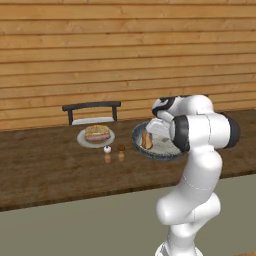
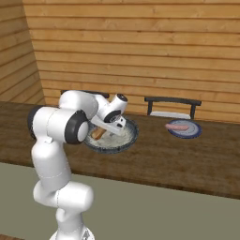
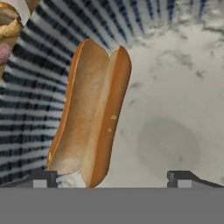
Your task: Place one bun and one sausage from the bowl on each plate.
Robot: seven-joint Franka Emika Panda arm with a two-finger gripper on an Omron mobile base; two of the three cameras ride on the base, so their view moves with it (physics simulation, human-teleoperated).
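**Open claw hangs over the last bun in the bowl**

Nearest in the left base view is the white arm, bent forward so its hand reaches down into the bowl, which sits by the counter's back-to-middle stretch. A bun leans against the bowl's near-left wall, likely because it slid there. Left of the bowl, a pale plate already carries a bun and a sausage, so that half of the task looks done. Two small shakers stand between the plate and the counter's front edge.

From the right base view, the arm's elbow is closest, and the gripper points into the bowl. Toward the counter's right end, well apart, a bluish plate holds a sausage alone; it seems to need the bun.

Looking along the hand, the two fingertips stand wide apart and hold nothing. The bun rises upright at the left one, resting on the bowl's ribbed wall.
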